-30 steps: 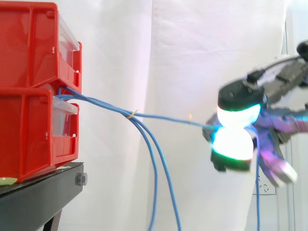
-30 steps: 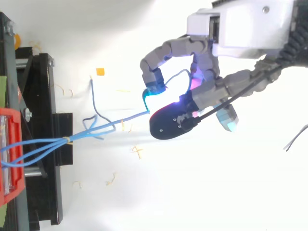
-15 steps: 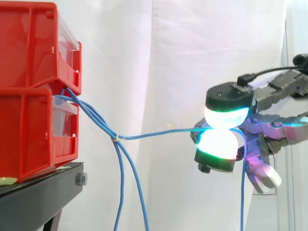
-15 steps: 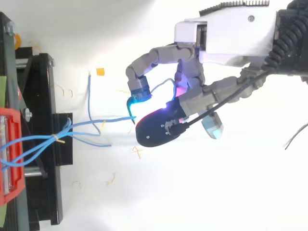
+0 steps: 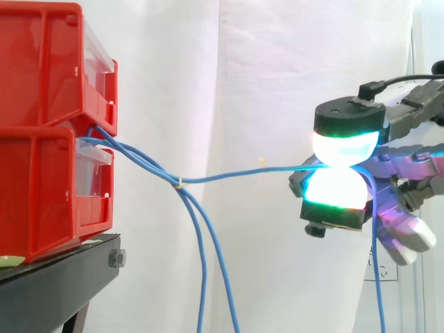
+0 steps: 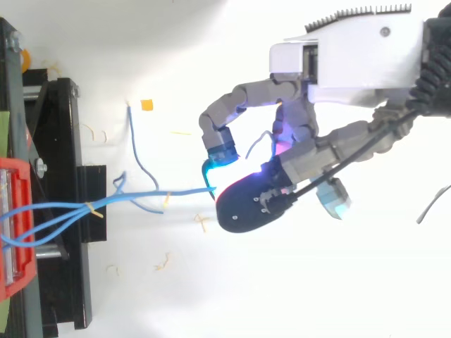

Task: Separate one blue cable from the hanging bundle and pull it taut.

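Several blue cables (image 5: 132,155) come out between the two stacked red bins (image 5: 48,125) and are bound by a small yellow tie (image 5: 180,184). Past the tie, two strands (image 5: 208,263) hang down. One blue cable (image 5: 243,173) runs almost level to the right, sagging slightly, into my hand (image 5: 343,170). The hand is shut on it, pinching it between two glowing white-green pads; the cable's free end (image 5: 378,277) drops below the hand. From above, the pinched cable (image 6: 162,193) leads from the bins (image 6: 10,211) to the hand (image 6: 282,169).
The bins stand on a black stand (image 5: 55,277) at the left, with a white curtain (image 5: 263,83) behind. In the top view, yellow tie scraps (image 6: 163,262) and a small orange piece (image 6: 146,105) lie on the white floor.
The hand moved left and then back right with the cable pinched. The tie dropped and rose again; the held cable now runs nearly level with a slight sag.
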